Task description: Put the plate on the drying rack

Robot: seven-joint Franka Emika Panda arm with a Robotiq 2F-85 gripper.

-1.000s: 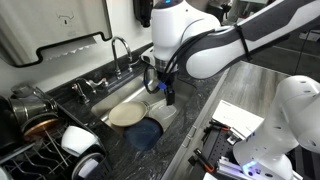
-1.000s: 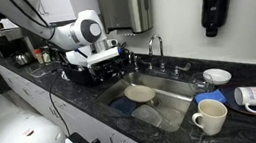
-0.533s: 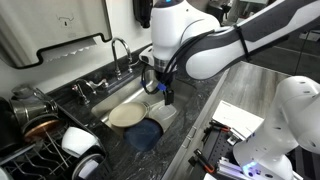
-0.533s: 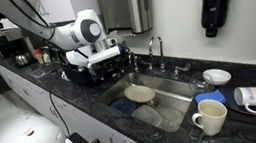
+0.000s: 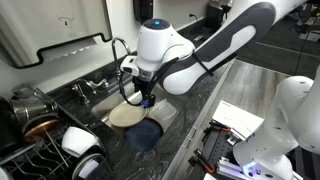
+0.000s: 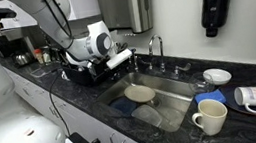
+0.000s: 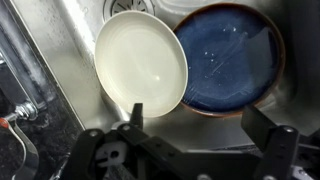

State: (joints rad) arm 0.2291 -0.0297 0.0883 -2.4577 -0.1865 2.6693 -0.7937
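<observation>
Lying tilted in the sink [image 6: 175, 85]: the plate [image 7: 140, 62], rim against the dark blue dish [image 7: 230, 60] beside it. I can tell from the wrist view that the plate overlaps the dish.

Jaws spread wide, holding nothing, hovering over the sink above the plate's near edge. The arm [image 5: 165, 50] leans in over the basin.

Step in hand, I'd say, is getting a bite on the rim. A shallow plate tilted on the blue dish's rim offers little to grab. I'd take the free edge away from the blue dish, work one finger under the lip, tilt, then close. It's glazed and likely wet, so expect slip. Lift slowly and mind the faucet [image 5: 120, 48] at the back of the sink.

The drying rack [image 5: 35, 158] stands on the dark speckled stone table [image 6: 76, 94] just beside the sink, already carrying white bowls [image 5: 80, 140]. It needs a free slot between prongs, plate on edge.

On the other side of the sink there's a mug [image 6: 210, 117] and more crockery. Small kitchenette, with a wall dispenser [image 6: 217, 3] above the sink.
</observation>
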